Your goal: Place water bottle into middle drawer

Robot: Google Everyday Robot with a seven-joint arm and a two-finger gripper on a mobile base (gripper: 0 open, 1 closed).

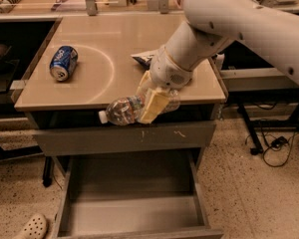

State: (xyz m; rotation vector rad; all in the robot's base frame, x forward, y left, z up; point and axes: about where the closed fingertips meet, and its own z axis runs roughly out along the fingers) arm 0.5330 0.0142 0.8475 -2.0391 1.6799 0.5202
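The water bottle (123,110) is clear crinkly plastic with a white cap pointing left. It lies on its side in the air just past the table's front edge, above the open drawer. My gripper (150,103) is shut on the water bottle around its middle, its yellowish fingers (152,105) across the bottle. The middle drawer (134,214) is pulled out below, a grey tray with a bare floor.
A blue soda can (63,62) lies on its side at the table's left. A crumpled dark snack bag (145,58) lies behind my arm. The closed grey drawer front (124,137) is just below the tabletop. A white shoe (32,227) is on the floor at lower left.
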